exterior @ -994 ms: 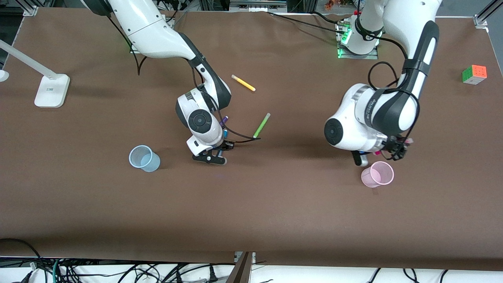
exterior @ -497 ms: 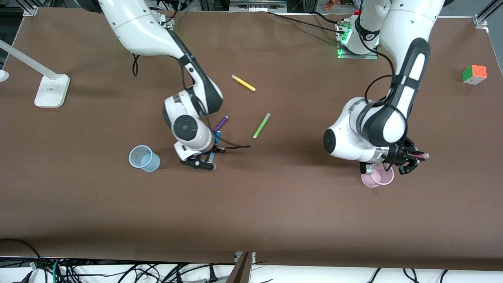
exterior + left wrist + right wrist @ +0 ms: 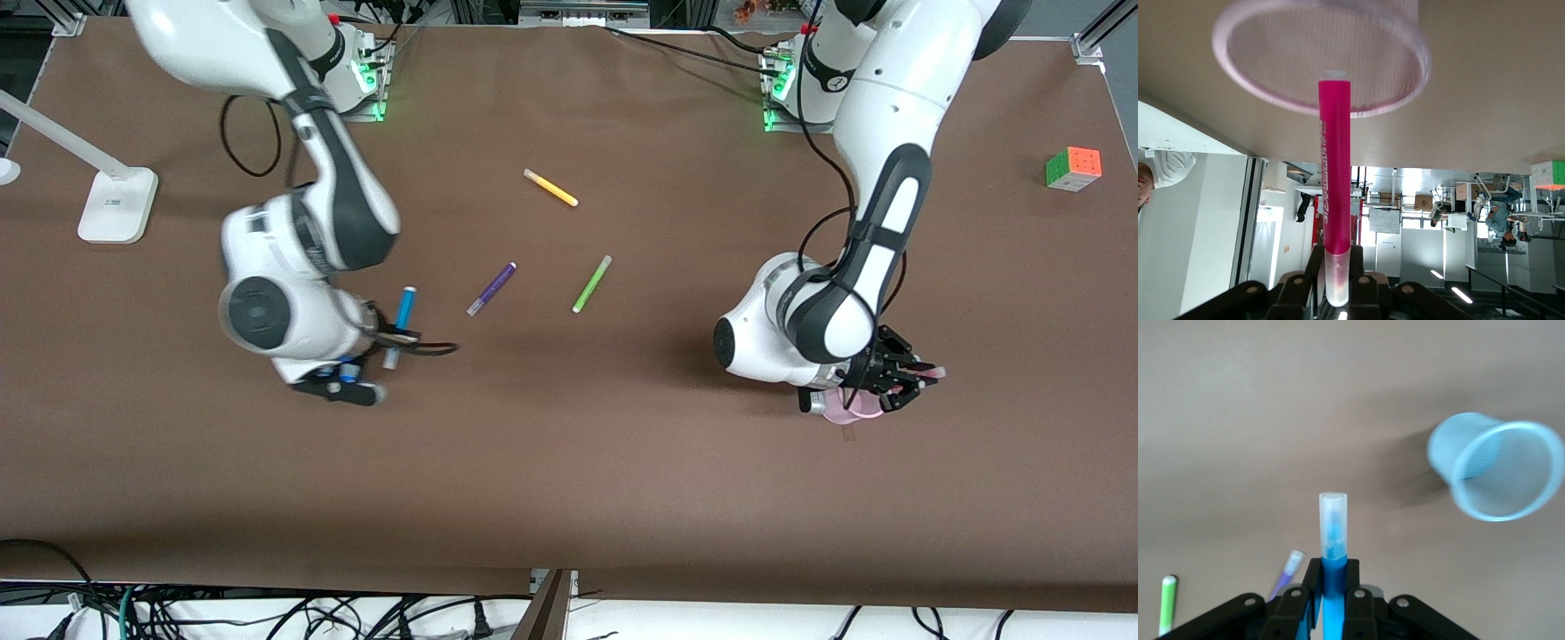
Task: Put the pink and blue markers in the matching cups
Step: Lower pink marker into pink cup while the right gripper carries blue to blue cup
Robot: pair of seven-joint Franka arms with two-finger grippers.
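Left hand (image 3: pixel 900 380) pinches the pink marker (image 3: pixel 1335 193) over the pink cup (image 3: pixel 1258 27). Right hand (image 3: pixel 1331 600) pinches the blue marker (image 3: pixel 1333 540) near the blue cup (image 3: pixel 1501 470).

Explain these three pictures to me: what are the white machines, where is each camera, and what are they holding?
The white machines are two robot arms, each ending in a two-finger gripper. The wide picture looks down from a high camera facing them; the other two come from cameras on the arms' wrists.

The left gripper is shut on the pink marker, held over the pink cup. The right gripper is shut on the blue marker; its wrist view shows the blue cup close by.

On the brown table lie a purple marker, a green marker and a yellow marker. A colour puzzle cube and a white lamp base stand near opposite ends.
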